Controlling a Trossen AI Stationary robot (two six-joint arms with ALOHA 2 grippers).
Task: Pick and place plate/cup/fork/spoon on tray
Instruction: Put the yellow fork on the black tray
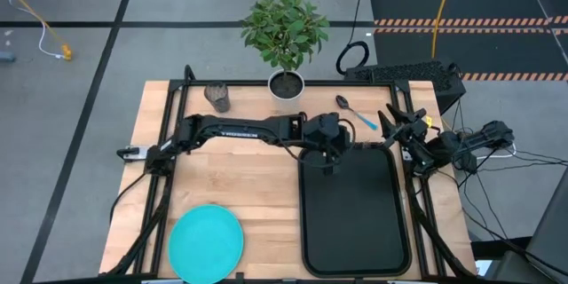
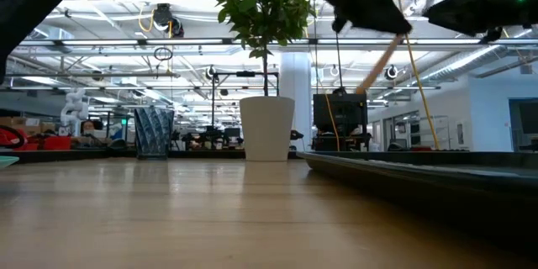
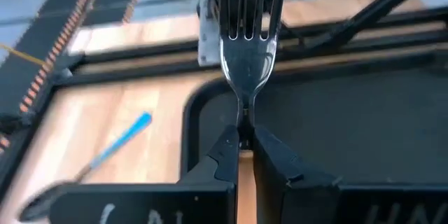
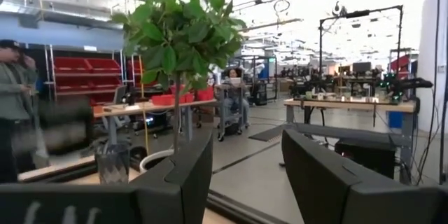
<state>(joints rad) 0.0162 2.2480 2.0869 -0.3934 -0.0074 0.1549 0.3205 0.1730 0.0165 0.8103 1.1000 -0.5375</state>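
left pincer (image 1: 332,161) clenched on the fork (image 3: 246,63), hanging over the tray's (image 1: 355,257) far-left corner | fork's long axis runs out ahead of the pincer, tines forward, tray directly beneath, so a straight drop should land it | right pincer (image 1: 397,128) released, idle near the surface's far-right corner

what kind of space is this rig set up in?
Looks like a large open robotics lab or workshop, not a home. Past the potted plant, the right wrist view shows rows of workbenches, red storage bins on shelving and exposed ceiling trusses.
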